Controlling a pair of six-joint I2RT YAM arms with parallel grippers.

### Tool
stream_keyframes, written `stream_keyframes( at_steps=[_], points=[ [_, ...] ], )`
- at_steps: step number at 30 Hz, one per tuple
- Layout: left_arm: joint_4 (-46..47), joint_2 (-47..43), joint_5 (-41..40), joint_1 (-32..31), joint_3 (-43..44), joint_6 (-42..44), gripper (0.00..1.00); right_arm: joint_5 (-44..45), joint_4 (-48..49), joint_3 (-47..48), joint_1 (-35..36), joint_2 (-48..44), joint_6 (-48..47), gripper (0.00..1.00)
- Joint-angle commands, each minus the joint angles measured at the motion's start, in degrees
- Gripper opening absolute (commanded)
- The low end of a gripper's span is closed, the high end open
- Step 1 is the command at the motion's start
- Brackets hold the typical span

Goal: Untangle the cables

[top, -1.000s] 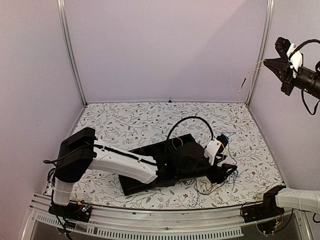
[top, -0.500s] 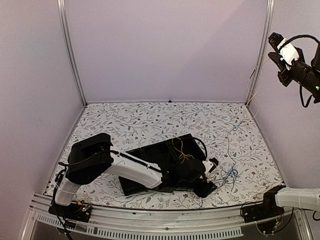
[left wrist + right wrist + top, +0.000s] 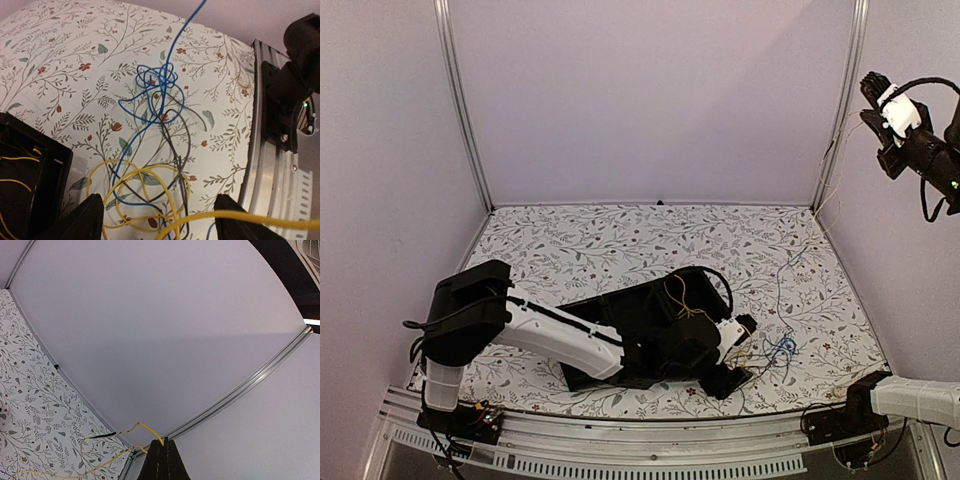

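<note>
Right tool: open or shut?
Shut, on a yellow cable. In the right wrist view the right tool is closed tip to tip with no gap, and the cable comes out from between the tips.

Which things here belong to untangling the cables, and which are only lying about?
Belong to the job: yellow cable, blue cable, black cable, left gripper, right gripper.
Only lying about: black tray, floral table cover.
</note>
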Motion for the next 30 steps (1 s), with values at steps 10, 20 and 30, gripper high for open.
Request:
stream_keyframes(
  at_steps=[10,20,30],
  points=[
    [21.7,-1.8,-7.5,-1.2,4.2,-1.4,0.79,-5.8,-1.8,-3.3,-0.2,-1.1,1.4,0.0],
    [17.8,6.7,-3.4,2.4,16.1,-14.0,0.68,-8.0,-3.3,-2.4,-0.1,-1.6,2.7,0.0],
    [17.1,14.1,2.8,4.6,23.0,-18.7,0.39,-9.3,-3.8,-0.7,-0.1,-1.4,3.9,0.0]
  ],
)
